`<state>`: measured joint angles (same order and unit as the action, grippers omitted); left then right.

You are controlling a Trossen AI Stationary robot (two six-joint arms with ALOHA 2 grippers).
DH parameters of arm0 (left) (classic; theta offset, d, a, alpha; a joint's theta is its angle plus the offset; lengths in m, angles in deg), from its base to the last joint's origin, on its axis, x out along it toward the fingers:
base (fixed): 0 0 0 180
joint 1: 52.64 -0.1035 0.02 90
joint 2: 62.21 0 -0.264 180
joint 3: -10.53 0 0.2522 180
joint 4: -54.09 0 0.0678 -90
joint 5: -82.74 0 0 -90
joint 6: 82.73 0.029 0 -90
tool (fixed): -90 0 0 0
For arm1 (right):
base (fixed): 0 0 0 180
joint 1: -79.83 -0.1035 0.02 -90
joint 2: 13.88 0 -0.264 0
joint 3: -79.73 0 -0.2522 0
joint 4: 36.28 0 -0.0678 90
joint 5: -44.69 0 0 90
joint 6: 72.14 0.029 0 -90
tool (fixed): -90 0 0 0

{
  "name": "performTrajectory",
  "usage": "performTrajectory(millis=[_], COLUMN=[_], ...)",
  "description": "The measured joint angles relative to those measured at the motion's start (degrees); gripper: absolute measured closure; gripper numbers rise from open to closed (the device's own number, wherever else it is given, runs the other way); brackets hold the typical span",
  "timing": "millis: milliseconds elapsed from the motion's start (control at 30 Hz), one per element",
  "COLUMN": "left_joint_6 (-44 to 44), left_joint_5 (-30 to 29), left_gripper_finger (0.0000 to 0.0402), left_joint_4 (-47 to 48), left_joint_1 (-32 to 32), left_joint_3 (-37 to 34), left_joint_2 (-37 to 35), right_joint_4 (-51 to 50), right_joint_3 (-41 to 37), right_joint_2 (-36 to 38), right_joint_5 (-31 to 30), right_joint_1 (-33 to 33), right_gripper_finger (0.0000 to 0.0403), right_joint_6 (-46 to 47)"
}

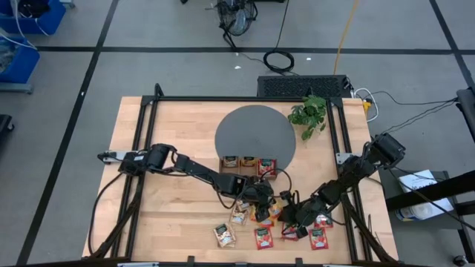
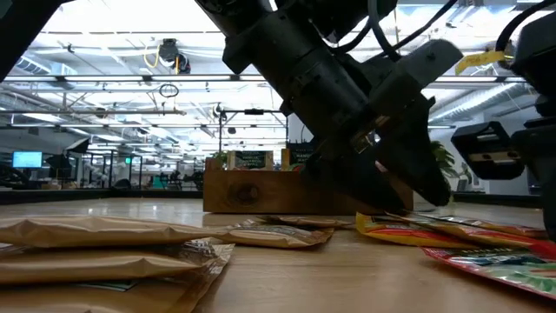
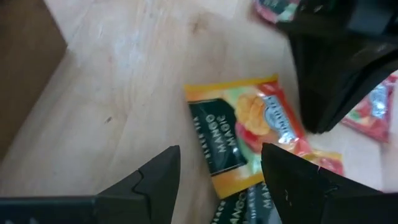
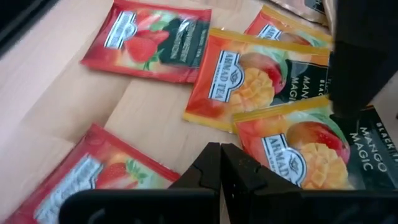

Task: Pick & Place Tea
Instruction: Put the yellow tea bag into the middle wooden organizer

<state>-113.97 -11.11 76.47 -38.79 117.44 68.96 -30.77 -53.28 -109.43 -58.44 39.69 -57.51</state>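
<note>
1. The tea sachets lie loose in the lower middle of the high view, on the near part of the wooden table [image 1: 148, 222]; three more sachets [image 1: 249, 161] stand in the three-slot wooden tray [image 1: 249, 170] just above them, at the lower edge of the grey round mat [image 1: 254, 133].
2. Orange-yellow sachets [image 4: 249, 78] marked with a mango lie overlapping one another in the right half of the right wrist view; red strawberry sachets [image 4: 152, 40] lie at the upper left and lower left of that view, flat on the wood.
3. Beige-green sachets [image 1: 224, 234] lie at the left end of the loose group in the high view, and fill the lower left of the low view.
4. The left gripper [image 3: 217, 171] hangs low over one orange-yellow sachet [image 3: 245, 134]; its fingers [image 3: 158, 177] stand apart on either side of the sachet's near end, holding nothing.
5. The right gripper [image 4: 219, 165] is just to the right of the left one in the high view, down among the red and orange-yellow sachets; its two fingers are pressed together with nothing between them.
6. A small green plant [image 1: 309, 115] stands at the upper right of the mat; cables lie on the grey floor beyond the table.
</note>
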Motion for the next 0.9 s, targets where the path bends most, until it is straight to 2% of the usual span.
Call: performTrajectory(millis=[167,333,700,900], left_joint_6=[0.0,-0.2,-0.2,-0.2], left_joint_5=[-1.0,-1.0,-0.8,-0.7], left_gripper_finger=[0.0176,0.0176,0.0176,0.0176], left_joint_4=[0.1,0.4,0.6,0.6], left_joint_1=[-0.1,-0.2,-0.2,-0.2], left_joint_3=[0.0,0.0,0.0,0.0], left_joint_2=[0.0,0.0,0.0,0.0], right_joint_4=[-1.1,-2.0,-1.7,3.0], right_joint_3=[0.7,0.8,-1.1,-4.5], right_joint_2=[1.9,2.2,2.3,2.4], right_joint_5=[-0.1,-5.0,-5.1,-4.9], right_joint_1=[-1.7,-1.9,-0.1,1.2], right_gripper_finger=[0.0403,0.0403,0.0403,0.0403], right_joint_6=[-2.2,-2.6,0.2,1.7])
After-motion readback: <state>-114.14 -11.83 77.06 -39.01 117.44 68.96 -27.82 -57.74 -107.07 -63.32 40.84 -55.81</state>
